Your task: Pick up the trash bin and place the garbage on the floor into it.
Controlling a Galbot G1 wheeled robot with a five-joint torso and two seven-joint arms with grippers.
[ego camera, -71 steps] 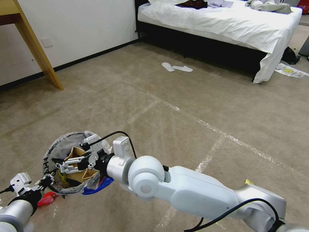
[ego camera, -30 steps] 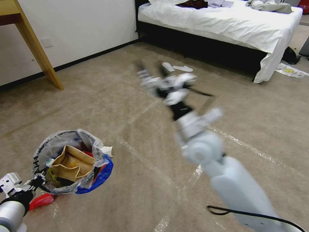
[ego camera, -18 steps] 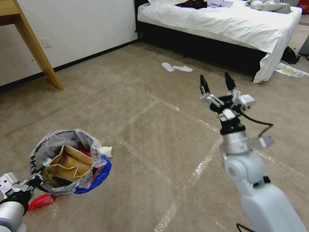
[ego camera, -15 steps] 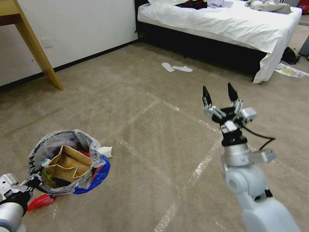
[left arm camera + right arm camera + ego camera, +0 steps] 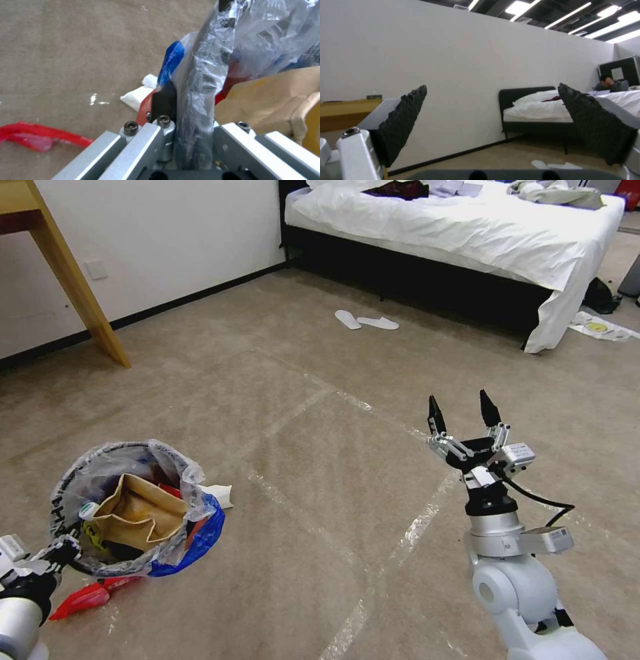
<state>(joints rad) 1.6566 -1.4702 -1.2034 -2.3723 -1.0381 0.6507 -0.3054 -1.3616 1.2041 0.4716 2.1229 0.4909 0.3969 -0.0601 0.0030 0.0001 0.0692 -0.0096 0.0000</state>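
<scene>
Carpeted bedroom floor. Right gripper, earlier over trash bin, now withdrawn well right of it, raised, empty, fingers spread wide. Left gripper clamps bin rim. Brown paper bag inside bin; red wrapper, white tissue remain beside bin.

One trash bin holds one brown paper bag; one white tissue wad and one red wrapper lie on the carpet. Two white slippers sit near one bed. Two tools show: left, right.
</scene>
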